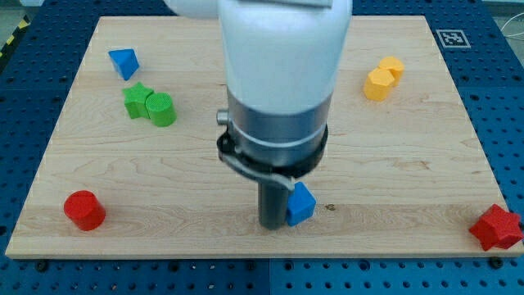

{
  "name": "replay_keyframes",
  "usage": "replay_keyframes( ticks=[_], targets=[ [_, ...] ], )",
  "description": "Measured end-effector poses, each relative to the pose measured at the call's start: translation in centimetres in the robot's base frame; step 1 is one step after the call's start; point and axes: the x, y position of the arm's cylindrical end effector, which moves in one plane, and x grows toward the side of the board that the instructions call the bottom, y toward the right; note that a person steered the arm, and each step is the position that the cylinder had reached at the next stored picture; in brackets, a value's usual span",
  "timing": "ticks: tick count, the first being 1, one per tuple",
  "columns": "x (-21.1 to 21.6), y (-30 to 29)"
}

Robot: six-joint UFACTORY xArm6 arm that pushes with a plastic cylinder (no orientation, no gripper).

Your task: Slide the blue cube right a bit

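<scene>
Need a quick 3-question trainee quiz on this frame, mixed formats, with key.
1. True or false: the blue cube touches the right side of the dark rod above my tip.
2. Which block is nearest the view's bottom-right corner? A red star B yellow cylinder C green star
3. Fill in: the green cylinder sits beside the green ____.

Key: 1 true; 2 A; 3 star.
</scene>
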Motion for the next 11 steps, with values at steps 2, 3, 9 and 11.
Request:
replay_keyframes(
  ticks=[2, 3, 9, 11],
  targets=[
    [-4.5, -2.1],
    [-4.6, -2.1],
    [-1.9, 3.1],
    [-1.7, 5.6]
  ],
)
